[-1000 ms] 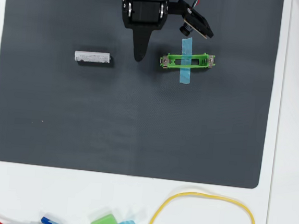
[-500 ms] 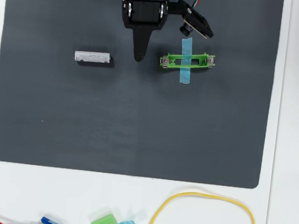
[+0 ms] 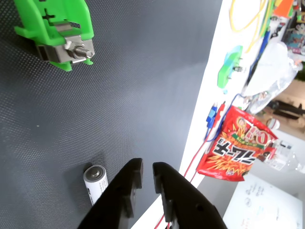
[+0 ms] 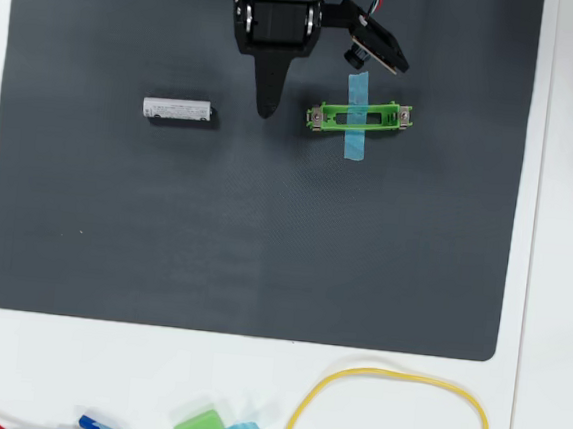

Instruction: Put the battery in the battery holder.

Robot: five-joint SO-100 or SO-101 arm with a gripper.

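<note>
1. Gripper [image 4: 267, 107]: in the overhead view I see it hanging over the dark mat [image 4: 264, 243], between the two task items and holding nothing. In the wrist view the two black fingers [image 3: 128, 183] stand almost together, with only a thin slit between their tips.
2. AA battery [image 4: 177, 111]: it lies on its side on the mat, to the left of the gripper in the overhead view and apart from it.
3. Battery holder [image 4: 361, 117]: a green frame, empty, pinned by a strip of blue tape [image 4: 354, 145], to the right of the gripper.
4. Risk, grasp: with the jaws this narrow, I judge a descent would strike the cylinder and roll it away instead of straddling it.
5. Risk, insertion: the tape crosses the slot, so I expect the battery may catch on it or sit tilted.
6. Risk, alignment: a skewed grip would likely jam one end against a metal contact [image 3: 78, 47].
</note>
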